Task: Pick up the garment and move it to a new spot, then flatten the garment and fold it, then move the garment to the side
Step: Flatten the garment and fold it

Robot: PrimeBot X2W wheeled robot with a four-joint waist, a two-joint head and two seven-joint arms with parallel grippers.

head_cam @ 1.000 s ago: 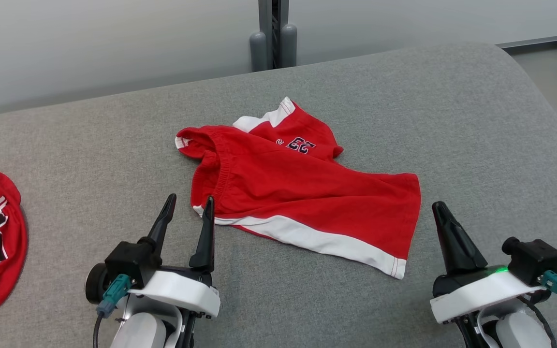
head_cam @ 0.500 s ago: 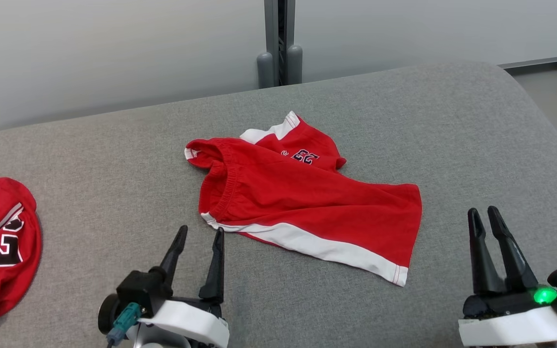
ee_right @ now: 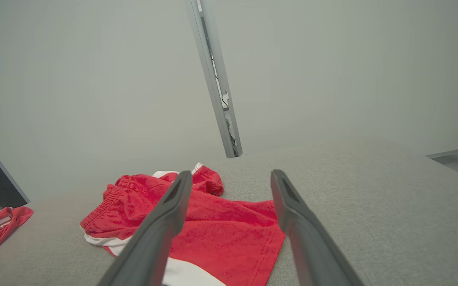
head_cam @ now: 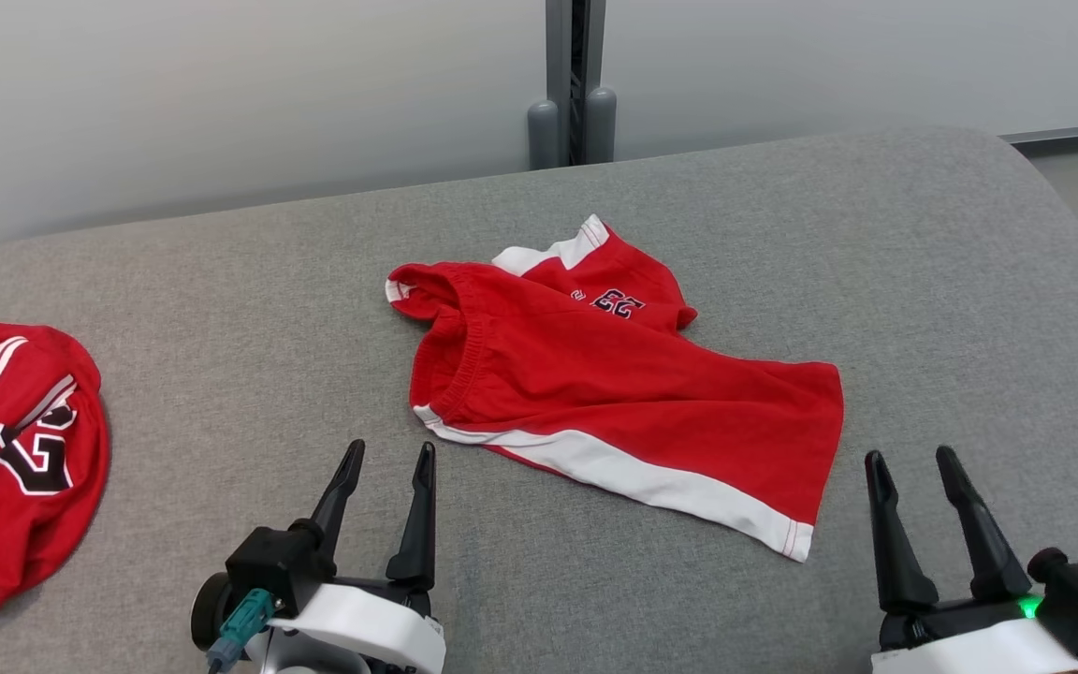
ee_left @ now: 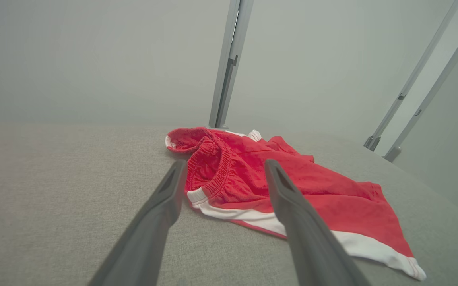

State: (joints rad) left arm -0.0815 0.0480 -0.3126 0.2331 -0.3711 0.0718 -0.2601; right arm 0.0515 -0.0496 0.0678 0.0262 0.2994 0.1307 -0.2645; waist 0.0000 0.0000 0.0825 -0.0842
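- A grey padded surface [head_cam: 221, 309] runs back to a pale wall [head_cam: 221, 94], with a metal post [head_cam: 575, 75] behind its far edge.
- The red garment [head_cam: 614, 393] (shorts with a white side stripe) lies rumpled near the middle of the padding.
- The left gripper [head_cam: 390, 446] sits just beside the waistband corner, its 2 fingers spread apart and empty.
- The right gripper [head_cam: 910, 454] sits near the hem corner, its fingers also apart and empty.
- Another red garment [head_cam: 15, 468] lies well apart at the left edge.
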